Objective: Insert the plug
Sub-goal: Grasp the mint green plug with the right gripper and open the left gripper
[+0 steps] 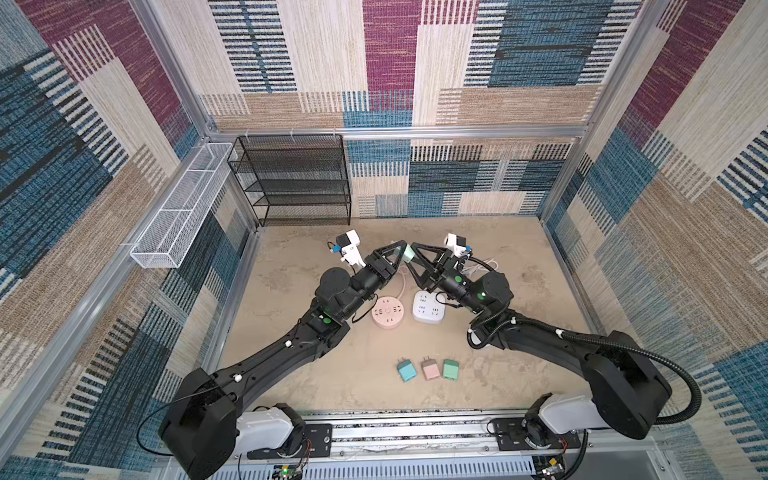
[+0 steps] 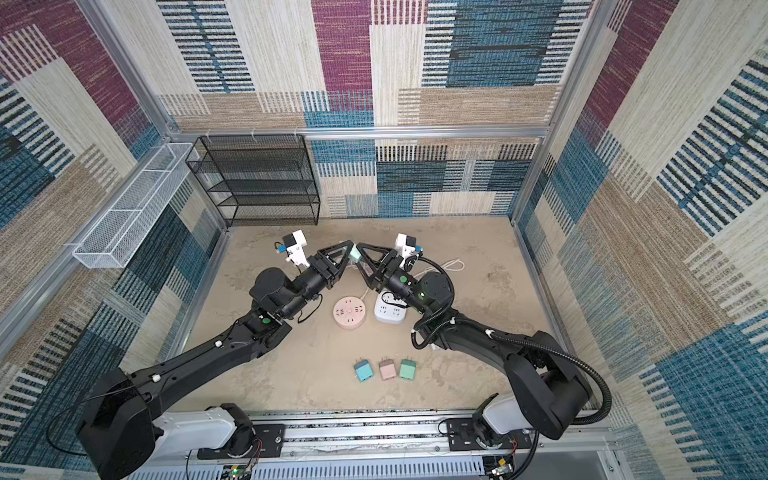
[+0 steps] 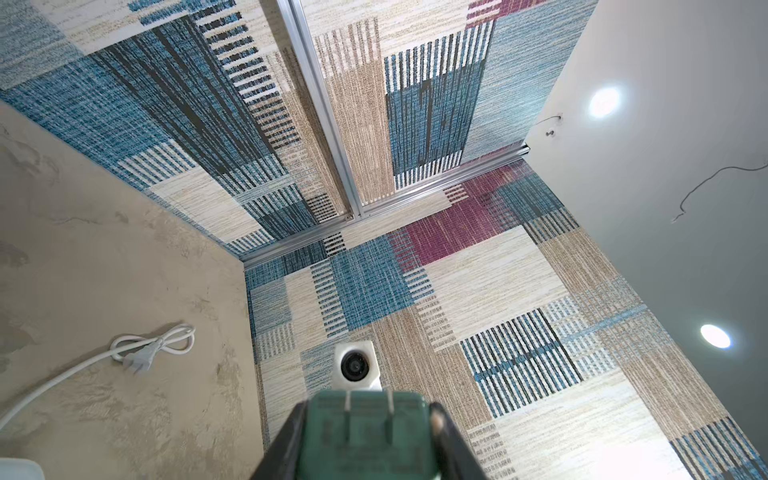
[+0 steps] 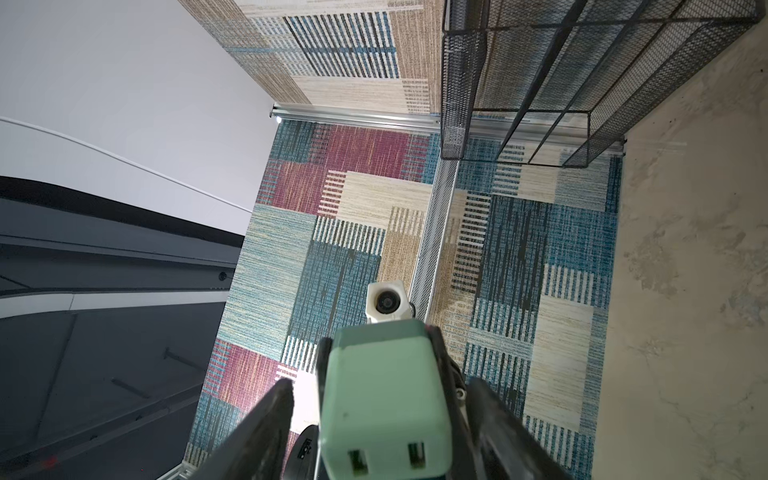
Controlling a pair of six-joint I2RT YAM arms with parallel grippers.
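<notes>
Left gripper pinches the plug at mid-frame; right gripper stands spread around it, above the sandy surface.

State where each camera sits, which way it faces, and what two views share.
Both top views: high over the robot's base, looking down on the table; left arm and right arm show.
Left wrist: on the left arm, looking along the left gripper, shut on the green plug, toward the right wrist camera.
Right wrist: opposite, looking along the open right gripper toward the left wrist camera.
Shared: both wrist views show the plug, from opposite ends.
</notes>
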